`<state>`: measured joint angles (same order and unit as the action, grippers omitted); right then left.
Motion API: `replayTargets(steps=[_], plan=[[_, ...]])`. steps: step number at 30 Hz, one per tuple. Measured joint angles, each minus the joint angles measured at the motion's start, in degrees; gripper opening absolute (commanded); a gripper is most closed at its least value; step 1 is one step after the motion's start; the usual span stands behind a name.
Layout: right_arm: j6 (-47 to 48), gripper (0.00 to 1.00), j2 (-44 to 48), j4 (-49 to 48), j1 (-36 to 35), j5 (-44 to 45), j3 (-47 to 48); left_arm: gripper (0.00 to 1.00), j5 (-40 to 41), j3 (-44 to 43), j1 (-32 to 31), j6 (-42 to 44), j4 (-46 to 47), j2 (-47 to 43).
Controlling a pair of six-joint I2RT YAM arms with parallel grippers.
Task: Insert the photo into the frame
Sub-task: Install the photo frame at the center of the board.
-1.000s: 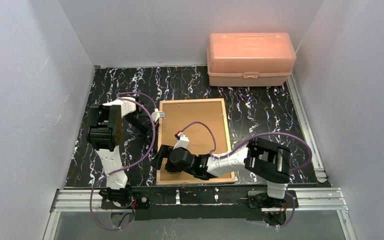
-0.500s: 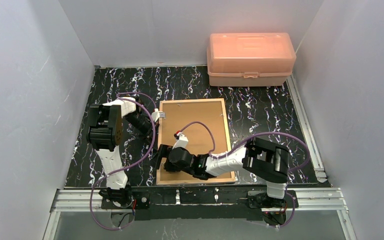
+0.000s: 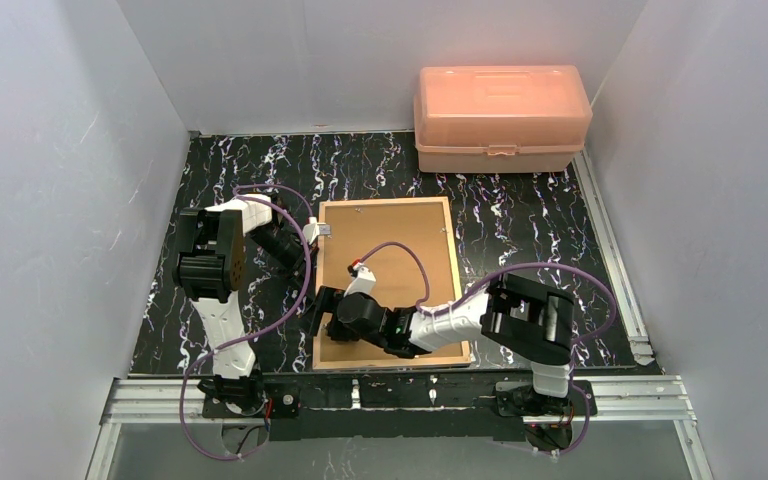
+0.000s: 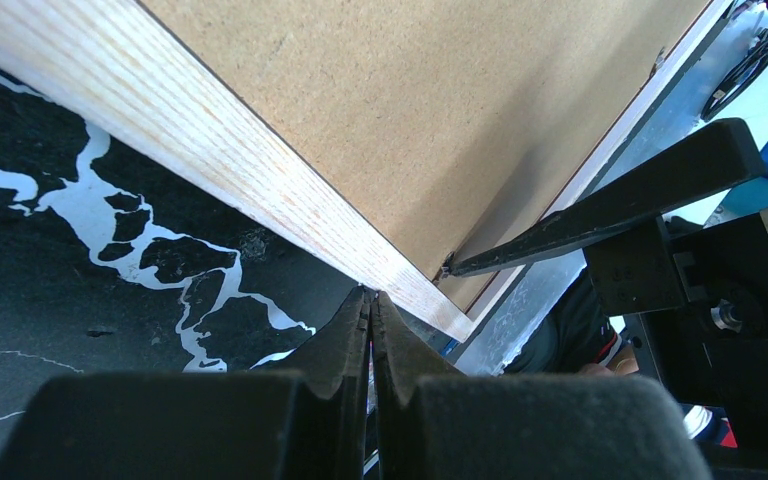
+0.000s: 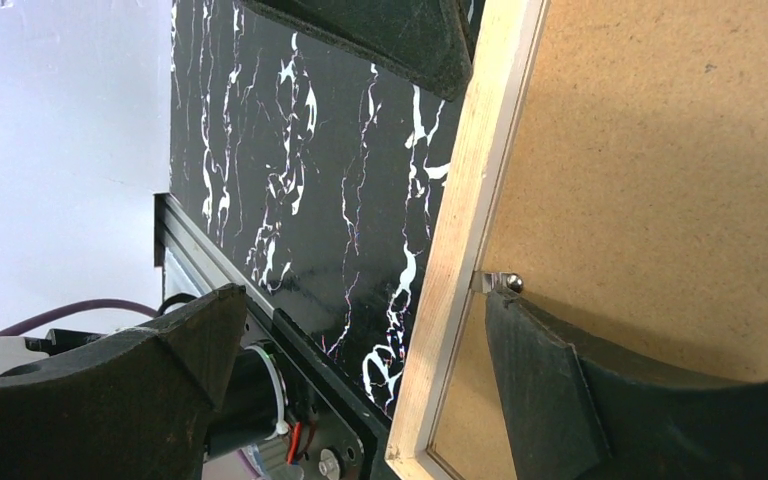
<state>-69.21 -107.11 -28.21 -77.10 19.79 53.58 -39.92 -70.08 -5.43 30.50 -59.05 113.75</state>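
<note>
The right gripper (image 3: 321, 318) is spread wide, with one finger on each side of the left edge of the one frame (image 3: 385, 203), near its lower left corner. The left gripper (image 4: 371, 297) is squeezed closed, its tip right at that same edge, higher up. The frame lies back side up in the middle of the black tabletop (image 3: 530, 240), with one brown board (image 3: 400, 235) in it. One pink box (image 3: 500, 115) sits at the upper right.

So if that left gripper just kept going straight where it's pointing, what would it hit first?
The frame: the shut left gripper points at its light wood side rail, tips seemingly almost on it, though contact is unclear.
</note>
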Motion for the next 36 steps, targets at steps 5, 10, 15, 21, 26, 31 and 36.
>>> replayTargets(steps=[5,10,15,21,26,31,36], plan=[[0.0,0.97,-0.5,-0.4,0.2,0.0,0.4,0.00,0.0,0.0,0.0,0.1,0.0,0.0],[0.0,0.97,-1.3,-0.7,0.3,-0.1,1.2,0.00,0.0,0.0,0.0,0.2,-0.1,0.0],[0.3,0.98,-1.2,-0.7,0.4,-0.5,1.3,0.00,0.0,0.0,0.0,0.4,-0.2,0.0],[3.7,0.99,3.7,2.1,0.6,-0.7,-0.9,0.00,0.3,0.0,0.0,1.2,-0.6,0.0],[8.0,0.99,8.1,1.2,2.4,-1.8,-1.0,0.00,0.3,0.0,0.0,1.2,-1.0,0.0],[11.5,0.99,4.4,1.2,5.9,-6.2,1.0,0.00,0.3,0.0,0.0,0.9,-1.0,0.0],[14.3,0.98,-0.2,2.3,7.4,-11.9,2.7,0.00,0.3,0.0,0.0,0.7,-1.0,0.0]])
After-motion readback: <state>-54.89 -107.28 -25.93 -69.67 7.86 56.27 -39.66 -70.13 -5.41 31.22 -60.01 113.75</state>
